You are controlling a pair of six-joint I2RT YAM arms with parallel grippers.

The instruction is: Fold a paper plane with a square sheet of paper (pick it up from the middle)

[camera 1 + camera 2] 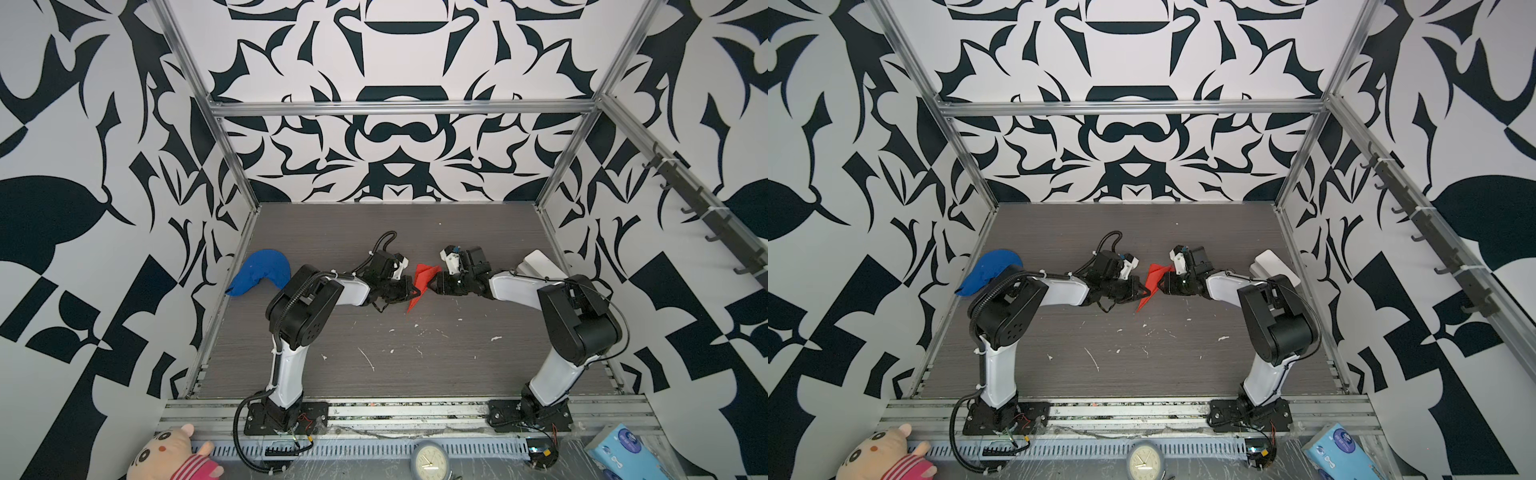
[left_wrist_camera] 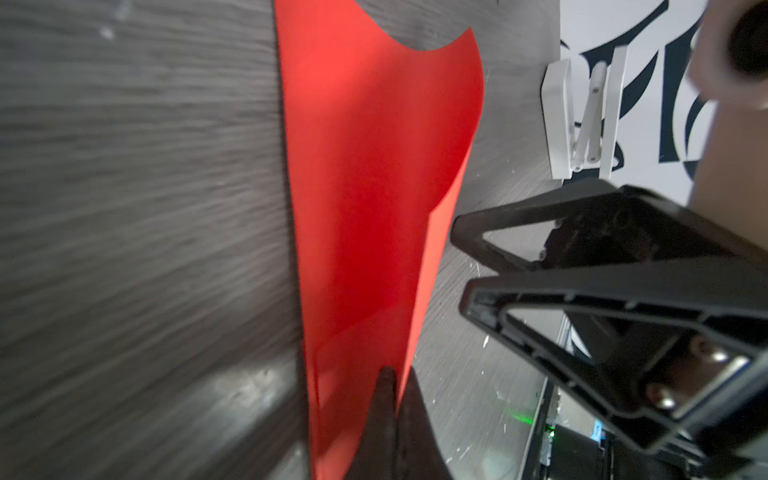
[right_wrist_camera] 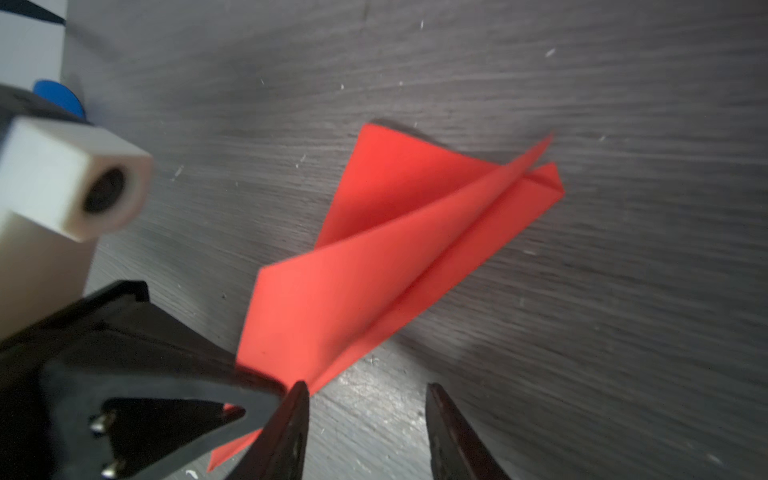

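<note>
dark woodgrain tabletop (image 1: 415, 374) is shown, with the paper plane (image 1: 420, 280) found at its centre. the plane's edge is pinched from 9 o'clock by the closed left end effector (image 2: 392, 376). the right end effector (image 3: 368, 388) is seen parted at 3 o'clock, gripping nothing.

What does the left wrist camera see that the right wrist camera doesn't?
Only the left wrist view shows the white box. Only the right wrist view shows a bit of the blue cloth lump. Both show the bright red folded paper and the dark wood-grain table.
</note>
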